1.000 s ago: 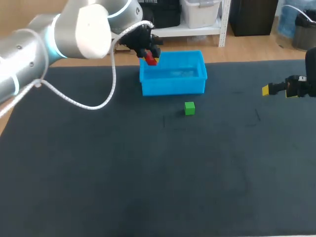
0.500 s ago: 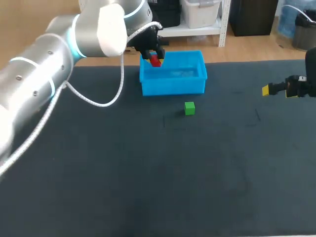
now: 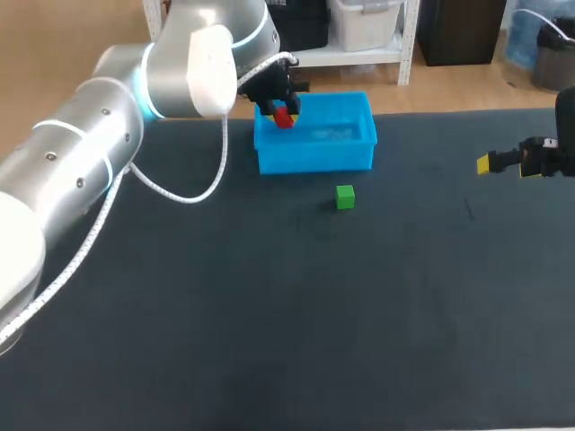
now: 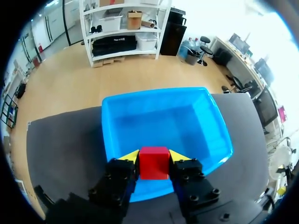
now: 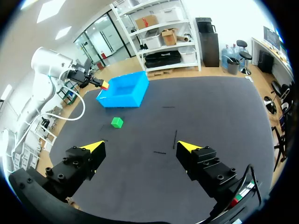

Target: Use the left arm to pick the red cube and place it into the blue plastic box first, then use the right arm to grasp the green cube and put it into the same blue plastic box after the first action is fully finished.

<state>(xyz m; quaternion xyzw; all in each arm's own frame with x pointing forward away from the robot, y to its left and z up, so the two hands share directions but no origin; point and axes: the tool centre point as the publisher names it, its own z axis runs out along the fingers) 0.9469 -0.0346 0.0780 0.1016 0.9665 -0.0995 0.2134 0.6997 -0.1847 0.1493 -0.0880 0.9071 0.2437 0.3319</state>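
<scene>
The red cube (image 3: 283, 117) is being held off the surface (image 3: 269, 314) between the left jaws, one yellow tip pressing each side, its faces tilted. It is hanging over the left end of the box (image 3: 314, 162). The box, blue plastic and open-topped, is standing upright on the surface. The green cube (image 3: 345, 197) is lying flat just in front of the box, not touching it.

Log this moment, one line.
left end effector: shut on red cube over blue box | right end effector: open | green cube: on table
</scene>
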